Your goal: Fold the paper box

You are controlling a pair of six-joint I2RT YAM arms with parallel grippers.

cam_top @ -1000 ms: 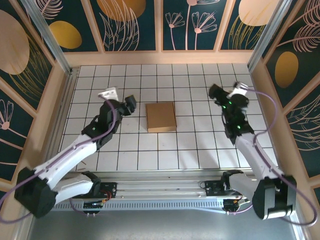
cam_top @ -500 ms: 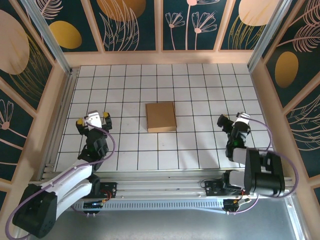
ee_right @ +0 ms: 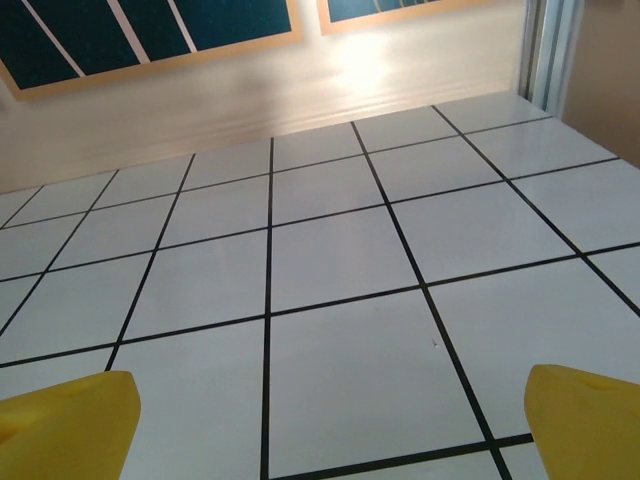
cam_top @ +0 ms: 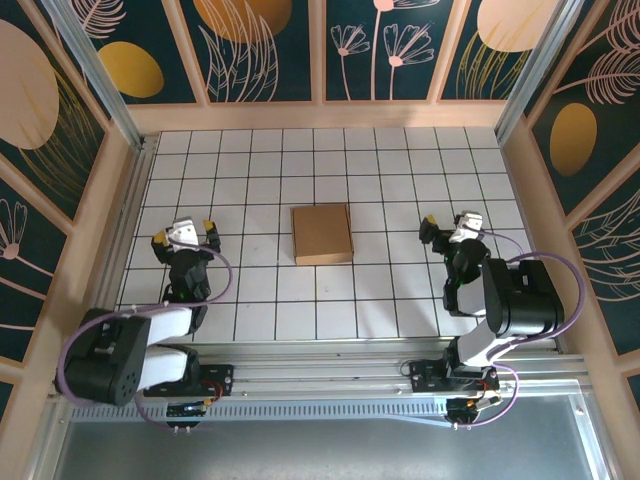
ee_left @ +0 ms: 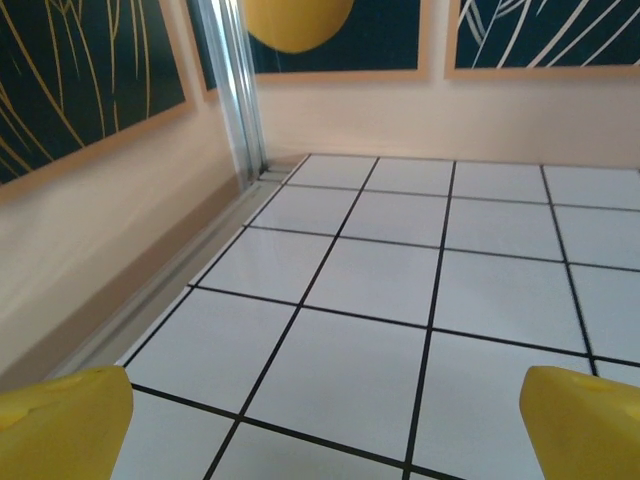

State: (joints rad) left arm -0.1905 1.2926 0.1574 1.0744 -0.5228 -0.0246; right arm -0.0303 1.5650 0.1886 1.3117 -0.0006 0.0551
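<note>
Paper box [cam_top: 322,234]: plain brown cardboard, closed into a flat square, lying flat on the white tiled table [cam_top: 380,290]. It sits about mid-table, slightly left of centre, edges nearly lined up with the black grid lines, top face blank. Nothing touches it.

Left gripper [cam_top: 185,236]: well left of the box, close to the left edge of the table and about level with the box's near half. Jaws spread wide, holding nothing. On the left wrist cam the left gripper [ee_left: 325,425] shows its yellow fingertips [ee_left: 65,420] at the two bottom corners, with bare tile between them. Beyond that are the pale left side wall and an aluminium post [ee_left: 232,90] at the far-left corner.

Right gripper [cam_top: 450,228]: well right of the box, roughly the same distance out as the left one, also about level with the box. Jaws wide apart, empty. The right wrist cam gives the same picture: the right gripper [ee_right: 328,425] has yellow fingertips [ee_right: 70,425] at the bottom corners, open tile between, and the far wall [ee_right: 300,90] ahead.

Both arms are tucked close to their bases at the near rail [cam_top: 320,355], wrists pointing toward the far side. The box lies between the two grippers, clear of both.
</note>
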